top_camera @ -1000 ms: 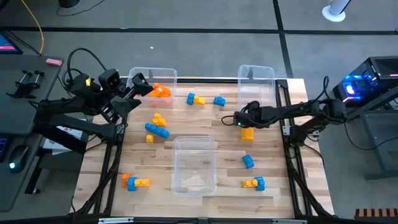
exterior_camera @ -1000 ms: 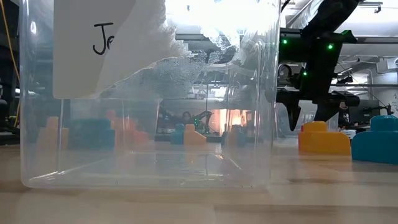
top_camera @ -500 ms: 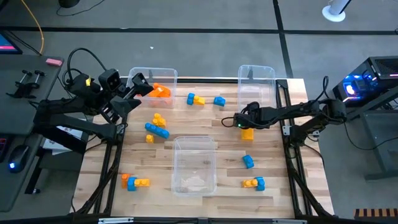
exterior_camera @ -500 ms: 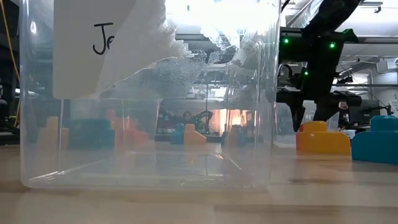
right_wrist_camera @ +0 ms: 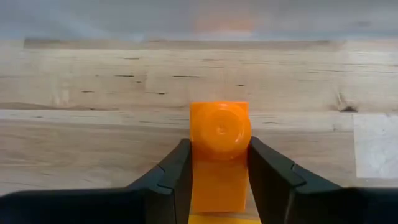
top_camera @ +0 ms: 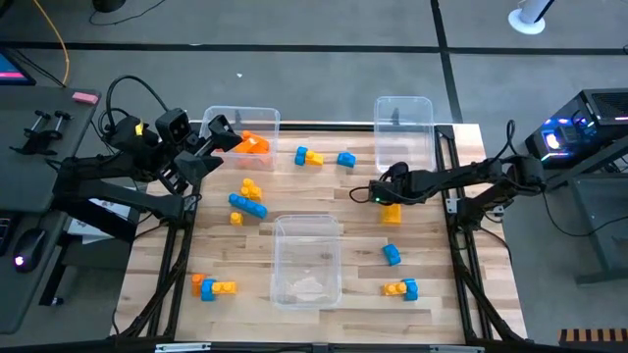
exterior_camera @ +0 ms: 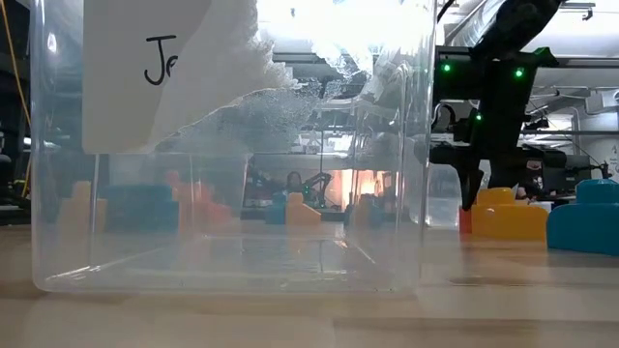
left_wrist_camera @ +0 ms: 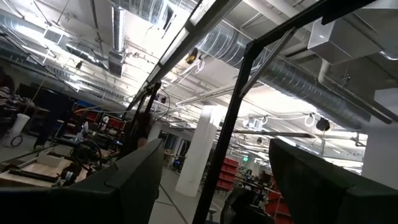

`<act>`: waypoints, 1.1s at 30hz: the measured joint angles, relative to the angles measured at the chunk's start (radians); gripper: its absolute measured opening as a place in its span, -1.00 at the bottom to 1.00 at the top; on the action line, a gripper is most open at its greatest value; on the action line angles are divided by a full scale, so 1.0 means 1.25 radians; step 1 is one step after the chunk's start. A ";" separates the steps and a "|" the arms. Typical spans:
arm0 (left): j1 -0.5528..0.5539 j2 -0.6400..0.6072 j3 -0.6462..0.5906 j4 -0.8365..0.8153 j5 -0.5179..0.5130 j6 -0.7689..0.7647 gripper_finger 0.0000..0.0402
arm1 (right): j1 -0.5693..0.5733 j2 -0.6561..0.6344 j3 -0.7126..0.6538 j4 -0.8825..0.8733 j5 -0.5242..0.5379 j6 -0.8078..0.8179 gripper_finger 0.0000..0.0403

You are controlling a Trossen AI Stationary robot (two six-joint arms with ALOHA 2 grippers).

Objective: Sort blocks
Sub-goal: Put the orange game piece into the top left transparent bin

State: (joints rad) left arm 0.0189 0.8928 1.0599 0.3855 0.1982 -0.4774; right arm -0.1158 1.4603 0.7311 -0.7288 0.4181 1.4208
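An orange block [right_wrist_camera: 219, 134] lies on the wooden table right of centre [top_camera: 391, 212], and my right gripper [right_wrist_camera: 219, 180] stands over it with a finger on each side, shut on it. The low view shows that block [exterior_camera: 503, 217] beside a blue one [exterior_camera: 585, 227], with my right gripper [exterior_camera: 471, 198] coming down on it. My left gripper [top_camera: 214, 137] hangs open and empty above the table's far left, by a bin. Other blocks lie scattered: a yellow-and-blue cluster [top_camera: 247, 196] and a blue block [top_camera: 392, 255]. My right gripper pinches the orange block by two opposite sides [right_wrist_camera: 198, 155] between its two fingers [right_wrist_camera: 177, 171]. The fingers slant steeply down from the table's right side. The block's round stud [right_wrist_camera: 221, 127] shows past the fingertips. The block sits on the table.
Three clear bins stand on the table: one far left [top_camera: 257, 116] holding orange blocks, one far right [top_camera: 404, 108], one near the middle [top_camera: 306, 284]. Small clusters lie at the far middle [top_camera: 309, 156], near left [top_camera: 213, 287] and near right [top_camera: 401, 288].
My right gripper's fingers have drawn together onto the orange block while the hand has stayed over it. The block still sits on the table.
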 joint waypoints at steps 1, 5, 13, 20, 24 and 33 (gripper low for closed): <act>0.000 0.000 0.000 0.000 0.000 0.000 0.38 | 0.000 -0.002 0.000 0.000 -0.007 0.000 -0.40; 0.000 0.000 0.000 0.000 0.000 0.000 0.38 | 0.000 -0.013 -0.001 -0.002 -0.023 -0.005 -0.39; 0.000 0.000 0.000 0.000 0.000 0.001 0.38 | 0.017 -0.018 0.000 0.001 -0.042 -0.005 -0.40; 0.000 0.000 0.000 0.000 0.000 0.003 0.38 | 0.062 -0.017 0.019 -0.006 -0.061 0.003 -0.43; 0.000 0.000 0.000 0.000 0.000 0.002 0.38 | 0.087 -0.017 0.039 -0.006 -0.062 0.003 -0.57; 0.000 0.000 0.000 0.000 0.000 0.002 0.38 | 0.147 -0.017 0.069 -0.003 -0.048 0.002 -0.97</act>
State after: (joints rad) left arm 0.0193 0.8928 1.0599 0.3855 0.1986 -0.4747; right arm 0.0678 1.4395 0.8173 -0.7330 0.3580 1.4239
